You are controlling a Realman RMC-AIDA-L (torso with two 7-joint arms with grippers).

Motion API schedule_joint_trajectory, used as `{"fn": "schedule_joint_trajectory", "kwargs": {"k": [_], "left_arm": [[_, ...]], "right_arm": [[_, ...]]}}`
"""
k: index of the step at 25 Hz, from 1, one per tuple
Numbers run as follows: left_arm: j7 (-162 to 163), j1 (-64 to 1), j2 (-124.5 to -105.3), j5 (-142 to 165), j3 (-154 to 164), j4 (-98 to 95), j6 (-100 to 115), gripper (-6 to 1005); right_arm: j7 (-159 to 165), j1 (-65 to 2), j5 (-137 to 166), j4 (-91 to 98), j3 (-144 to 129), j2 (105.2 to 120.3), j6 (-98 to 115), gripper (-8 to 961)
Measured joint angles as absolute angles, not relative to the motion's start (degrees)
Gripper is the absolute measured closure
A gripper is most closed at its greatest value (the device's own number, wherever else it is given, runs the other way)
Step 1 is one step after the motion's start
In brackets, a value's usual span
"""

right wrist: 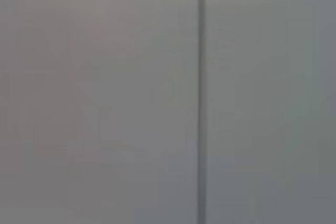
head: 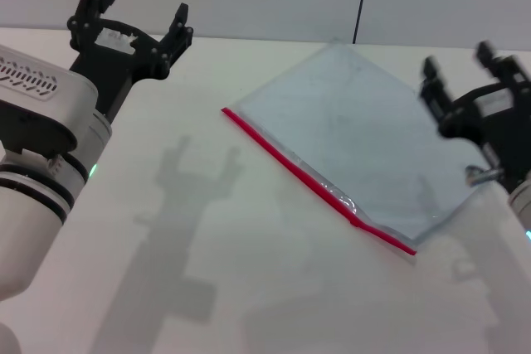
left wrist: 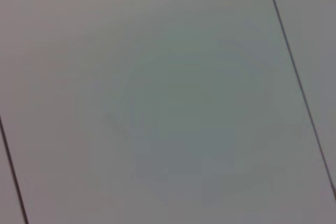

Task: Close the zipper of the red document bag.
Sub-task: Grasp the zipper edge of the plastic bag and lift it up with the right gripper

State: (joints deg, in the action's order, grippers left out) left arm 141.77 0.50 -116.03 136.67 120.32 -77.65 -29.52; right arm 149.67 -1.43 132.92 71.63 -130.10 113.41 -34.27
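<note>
both hands open, raised clear of the bench point(head: 207, 288).
i see my left hand point(head: 141, 14) far left, my right hand point(head: 465, 72) to the right of the red document bag point(head: 365, 147), lying slantwise, zipper point(head: 315, 180) nearest me.

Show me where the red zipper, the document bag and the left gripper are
zipper point(head: 292, 165), head view, middle of the red strip.
document bag point(head: 357, 134), head view, centre of the translucent panel.
left gripper point(head: 137, 18), head view, midway between its open fingertips.
</note>
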Motion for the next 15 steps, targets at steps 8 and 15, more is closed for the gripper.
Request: {"fn": "schedule_joint_trajectory", "kwargs": {"k": [8,15], "left_arm": [[139.36,1.13,-116.07,136.16,119.90,-77.96,-29.44,139],[135.78,1.15,-116.02,132.15,119.78,-77.95,-29.44,144]], "right_arm": [[132.78,1.99,134.39,81.99,-124.21,111.82,-6.50,292],[119.49,6.47,134.40,87.53,-117.03,115.38,9.65,294]]}}
